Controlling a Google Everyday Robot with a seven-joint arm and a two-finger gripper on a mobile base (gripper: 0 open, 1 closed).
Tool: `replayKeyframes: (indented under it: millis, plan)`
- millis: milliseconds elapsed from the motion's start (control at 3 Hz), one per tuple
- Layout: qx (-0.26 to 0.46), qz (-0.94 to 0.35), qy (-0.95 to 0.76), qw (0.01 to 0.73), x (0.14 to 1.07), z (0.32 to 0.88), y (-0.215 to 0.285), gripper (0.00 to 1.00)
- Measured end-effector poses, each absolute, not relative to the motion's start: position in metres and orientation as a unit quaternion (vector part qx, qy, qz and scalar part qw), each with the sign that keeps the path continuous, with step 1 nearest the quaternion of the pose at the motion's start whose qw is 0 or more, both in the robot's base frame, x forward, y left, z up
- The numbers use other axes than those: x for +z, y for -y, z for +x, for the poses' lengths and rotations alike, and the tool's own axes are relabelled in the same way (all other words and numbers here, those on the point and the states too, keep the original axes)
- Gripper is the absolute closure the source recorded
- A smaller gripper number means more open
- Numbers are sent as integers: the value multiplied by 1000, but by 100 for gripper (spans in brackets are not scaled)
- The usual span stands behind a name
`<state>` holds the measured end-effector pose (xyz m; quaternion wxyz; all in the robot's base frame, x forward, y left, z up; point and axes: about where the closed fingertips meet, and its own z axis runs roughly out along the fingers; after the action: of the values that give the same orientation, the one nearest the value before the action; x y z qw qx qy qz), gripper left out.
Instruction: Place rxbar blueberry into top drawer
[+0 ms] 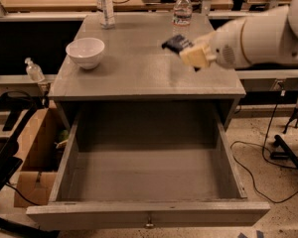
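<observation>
We are holding rxbar blueberry (175, 43) clamped in hand (186, 51), hovering over right part of bench (134, 76); top drawer (149, 215) is standing open below, bar outside it.

- Table (139, 76): matt grey painted wood.
- Top drawer (64, 167): the same matt grey wood, with a small metal knob (149, 225).
- Bowl (85, 52): glossy white, ceramic-looking.
- Bottle (182, 6): clear plastic.
- Gripper (188, 51), above the table's right side: smooth cream plastic, jaws clamping the rxbar blueberry (175, 43) in its dark, smooth wrapper.
</observation>
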<state>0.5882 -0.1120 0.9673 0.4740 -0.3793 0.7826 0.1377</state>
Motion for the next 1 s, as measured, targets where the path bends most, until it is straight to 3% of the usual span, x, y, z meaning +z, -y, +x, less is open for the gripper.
replayKeyframes:
  millis: [667, 1000]
  plan:
    - [228, -429, -786, 383, 834, 495, 72, 100]
    - [237, -474, -789, 312, 749, 481, 42, 100]
